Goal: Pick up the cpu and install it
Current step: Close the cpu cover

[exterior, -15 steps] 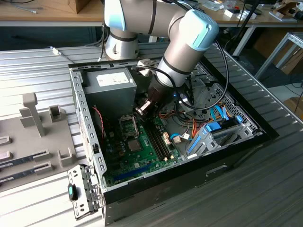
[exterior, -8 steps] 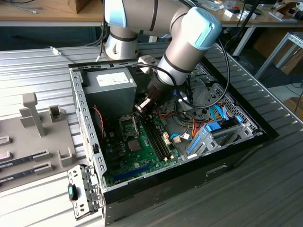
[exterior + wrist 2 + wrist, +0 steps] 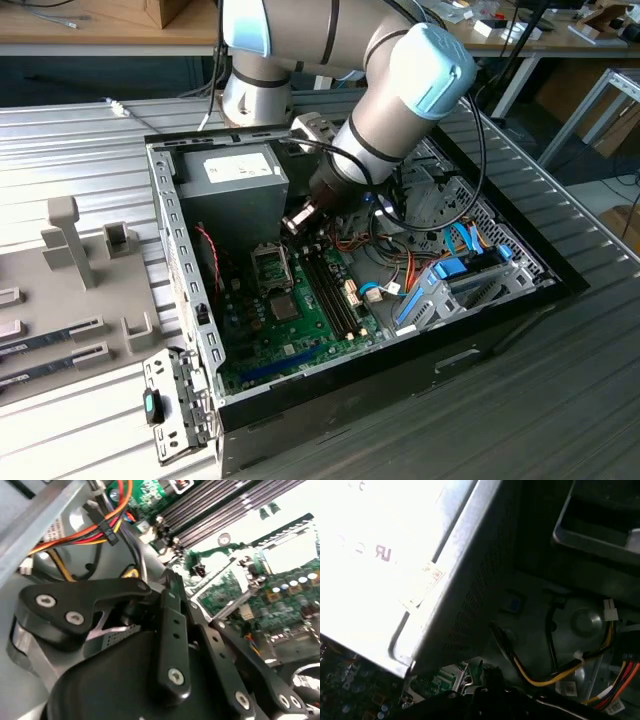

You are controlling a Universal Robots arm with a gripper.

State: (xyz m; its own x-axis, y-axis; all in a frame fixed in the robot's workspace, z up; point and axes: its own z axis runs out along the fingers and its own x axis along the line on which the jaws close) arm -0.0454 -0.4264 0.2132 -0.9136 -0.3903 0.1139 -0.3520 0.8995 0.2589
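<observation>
My gripper (image 3: pixel 297 217) hangs inside the open computer case (image 3: pixel 190 290), tilted down toward the motherboard (image 3: pixel 300 330). It is just above and to the exterior view's right of the processor socket (image 3: pixel 272 263), whose metal frame stands around a dark middle. In the second wrist view the black links of the gripper (image 3: pixel 165 577) run together to a point, so it looks shut. Nothing lies between the tips, and the cpu is hidden from me. The socket's hinged frame (image 3: pixel 227 582) lies just beyond the tips.
The grey power supply (image 3: pixel 235 180) stands close behind the gripper and shows in the first wrist view (image 3: pixel 395 555). Memory slots (image 3: pixel 330 285), bundled cables (image 3: pixel 95 527) and a blue drive cage (image 3: pixel 450 280) crowd the case. A grey parts tray (image 3: pixel 60 300) lies outside it.
</observation>
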